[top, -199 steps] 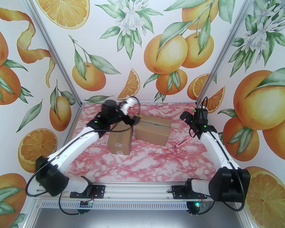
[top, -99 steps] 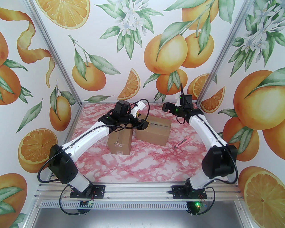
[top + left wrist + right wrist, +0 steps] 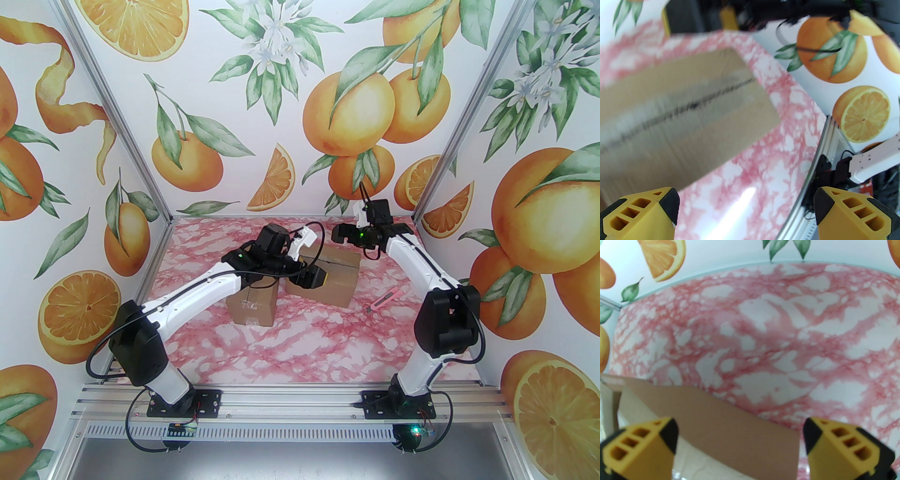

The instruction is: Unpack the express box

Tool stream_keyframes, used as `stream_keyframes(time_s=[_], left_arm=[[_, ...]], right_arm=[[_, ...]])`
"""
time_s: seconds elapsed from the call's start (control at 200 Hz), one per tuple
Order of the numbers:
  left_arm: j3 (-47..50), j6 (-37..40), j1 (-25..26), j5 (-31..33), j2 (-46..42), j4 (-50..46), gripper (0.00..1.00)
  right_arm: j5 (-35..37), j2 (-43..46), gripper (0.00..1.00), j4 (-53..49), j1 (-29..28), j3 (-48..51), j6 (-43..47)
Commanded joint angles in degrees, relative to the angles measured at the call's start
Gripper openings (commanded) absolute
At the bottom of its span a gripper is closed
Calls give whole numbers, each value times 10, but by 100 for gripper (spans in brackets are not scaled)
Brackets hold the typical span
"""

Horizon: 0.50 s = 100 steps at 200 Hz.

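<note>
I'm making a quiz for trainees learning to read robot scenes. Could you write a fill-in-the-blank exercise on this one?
1. The pink cutter lies on the table to the ____ of the larger box.
2. The smaller box stands to the ____ of the larger box.
3. The left hand and the right hand are both ____.
Missing words: right; left; open.

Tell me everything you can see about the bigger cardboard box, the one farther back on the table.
The bigger box is plain brown cardboard, wider than tall, resting flat on the pink marbled table. Its top flaps lie closed, with a dark ragged line along the centre seam. The open left gripper is above its near left corner; contact can't be judged. A smaller box sits at its left.
</note>
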<state>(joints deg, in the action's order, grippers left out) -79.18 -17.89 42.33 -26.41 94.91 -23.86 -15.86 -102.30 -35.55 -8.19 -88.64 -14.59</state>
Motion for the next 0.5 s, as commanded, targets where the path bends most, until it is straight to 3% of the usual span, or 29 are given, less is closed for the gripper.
stream_keyframes(time_s=[0.0, 0.26, 0.495], left_arm=[[18, -50, 3, -10, 5, 28, 100], [44, -66, 12, 11, -15, 14, 100], [30, -64, 16, 20, 46, 53, 100]], right_arm=[[-31, -16, 95, -6, -1, -18, 11], [-52, -23, 96, -1, -2, -16, 10], [-60, -19, 96, -1, -3, 6, 6]])
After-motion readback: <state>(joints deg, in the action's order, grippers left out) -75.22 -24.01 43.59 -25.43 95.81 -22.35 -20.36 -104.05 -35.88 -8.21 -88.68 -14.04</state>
